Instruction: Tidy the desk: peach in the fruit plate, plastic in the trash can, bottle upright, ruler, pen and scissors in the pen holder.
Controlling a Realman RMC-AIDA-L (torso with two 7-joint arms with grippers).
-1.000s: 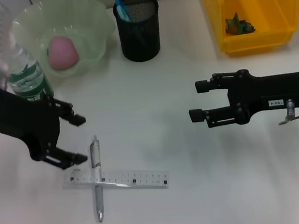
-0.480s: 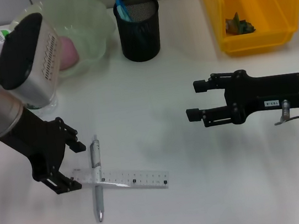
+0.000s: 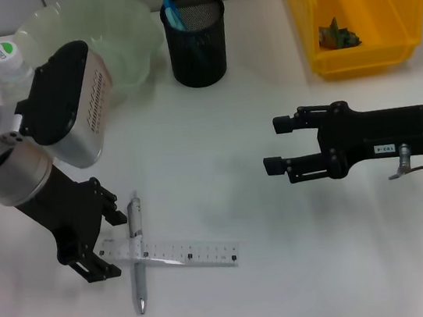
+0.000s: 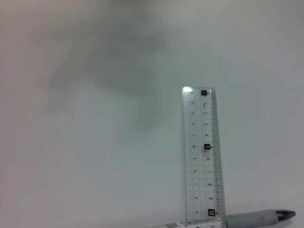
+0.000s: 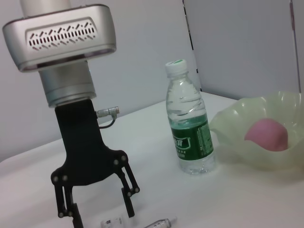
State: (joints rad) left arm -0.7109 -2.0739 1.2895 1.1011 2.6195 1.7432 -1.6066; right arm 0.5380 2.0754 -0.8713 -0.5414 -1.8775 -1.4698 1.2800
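The clear ruler (image 3: 170, 253) lies flat on the white desk (image 3: 307, 279), and the silver pen (image 3: 137, 252) crosses it near its left end. My left gripper (image 3: 107, 244) is open, its fingers standing either side of that end. The left wrist view shows the ruler (image 4: 202, 156) and pen (image 4: 259, 218). The bottle (image 5: 190, 128) stands upright beside the fruit plate (image 5: 237, 142), which holds the peach (image 5: 268, 134). Light blue scissors (image 3: 172, 12) stick out of the pen holder (image 3: 196, 38). The plastic (image 3: 338, 34) lies in the trash can (image 3: 363, 62). My right gripper (image 3: 274, 145) hovers open at mid-right.
In the head view my left arm covers most of the bottle, only its cap (image 3: 3, 54) showing, and part of the fruit plate (image 3: 126, 28). The right wrist view shows my left gripper (image 5: 102, 216) from the side, fingers spread just above the desk.
My left gripper has moved toward the desk's front edge and come down over the ruler's left end. My right gripper has barely shifted.
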